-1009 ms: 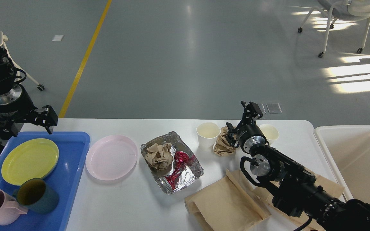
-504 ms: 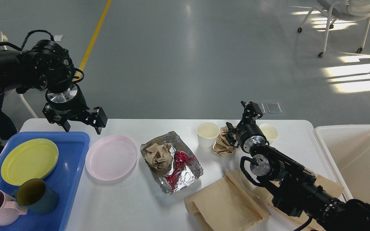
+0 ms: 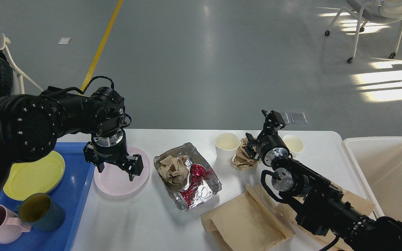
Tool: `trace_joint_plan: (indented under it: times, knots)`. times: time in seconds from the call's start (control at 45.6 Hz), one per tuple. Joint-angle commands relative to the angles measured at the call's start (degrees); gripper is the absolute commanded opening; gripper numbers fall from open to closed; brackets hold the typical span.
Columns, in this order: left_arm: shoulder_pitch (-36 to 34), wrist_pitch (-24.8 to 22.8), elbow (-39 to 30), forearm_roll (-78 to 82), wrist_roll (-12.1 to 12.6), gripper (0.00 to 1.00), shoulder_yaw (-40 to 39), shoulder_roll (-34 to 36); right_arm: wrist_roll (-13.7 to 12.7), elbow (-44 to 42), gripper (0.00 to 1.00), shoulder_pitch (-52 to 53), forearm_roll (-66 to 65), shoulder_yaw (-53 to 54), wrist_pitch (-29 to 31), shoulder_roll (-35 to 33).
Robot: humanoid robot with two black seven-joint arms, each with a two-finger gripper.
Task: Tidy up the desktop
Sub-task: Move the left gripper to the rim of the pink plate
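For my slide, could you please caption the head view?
Left end effector open above round pink plate on white desktop.

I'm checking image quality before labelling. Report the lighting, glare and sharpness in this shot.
Head view: sharp throughout, with no visible motion blur on the left end effector. Bright sun patches blow out the floor at upper right. The foil tray throws small glints. Soft shadows lie on the desktop. The dark right end effector shows little detail.

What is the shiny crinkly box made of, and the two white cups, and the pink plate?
The shiny box looks like thin aluminium foil: silvery, mirror-bright and wrinkled all over. The two white cups seem to be paper, matte with a thin rolled rim. The pink plate is probably plastic, smooth with a soft sheen, though glazed ceramic cannot be ruled out.
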Motion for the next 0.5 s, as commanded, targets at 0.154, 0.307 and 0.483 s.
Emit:
trace_joint_plan:
  times: [0.154, 0.307, 0.483]
  knots:
    - [4.4, 6.5, 4.0, 0.2, 0.0, 0.96, 0.1, -1.2, 0.0, 0.0, 1.00, 0.1, 0.0, 0.0, 0.0, 0.0]
    - [7.6, 10.6, 5.8, 0.2, 0.0, 0.96, 0.1, -2.2, 0.0, 0.0, 1.00, 0.1, 0.0, 0.0, 0.0, 0.0]
    - [11.1, 13.1, 8.5, 0.2, 0.0, 0.96, -0.6, -3.3, 0.0, 0.1, 1.00, 0.0, -0.1, 0.0, 0.0, 0.0]
